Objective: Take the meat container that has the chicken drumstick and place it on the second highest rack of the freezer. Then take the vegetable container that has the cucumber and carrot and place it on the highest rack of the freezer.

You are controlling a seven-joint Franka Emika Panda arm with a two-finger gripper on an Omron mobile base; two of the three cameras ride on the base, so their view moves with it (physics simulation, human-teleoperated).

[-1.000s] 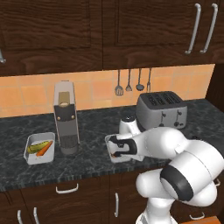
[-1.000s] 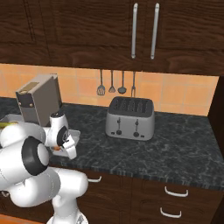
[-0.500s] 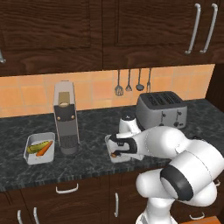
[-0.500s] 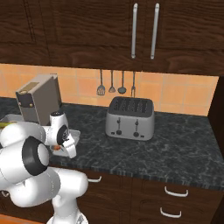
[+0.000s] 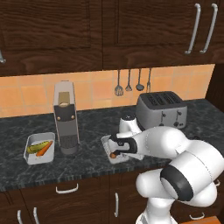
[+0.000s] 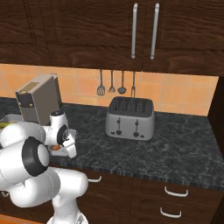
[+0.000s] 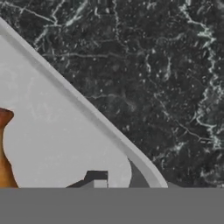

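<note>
Down on the dark counter [image 5: 87, 164], the meat container [image 5: 107, 148] with the chicken drumstick [image 7: 5, 170] is pinched at its rim by the gripper [image 5: 114, 148], while bare counter is seen just past that edge.

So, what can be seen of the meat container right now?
The meat container is a shallow, light grey rectangular tray with a raised rim, plastic or metal by its look. It sits flat on the dark speckled counter, between the coffee machine and the toaster. The orange-brown chicken drumstick lies inside. The gripper straddles its rim, one finger inside the tray, seemingly closing on the wall.
</note>
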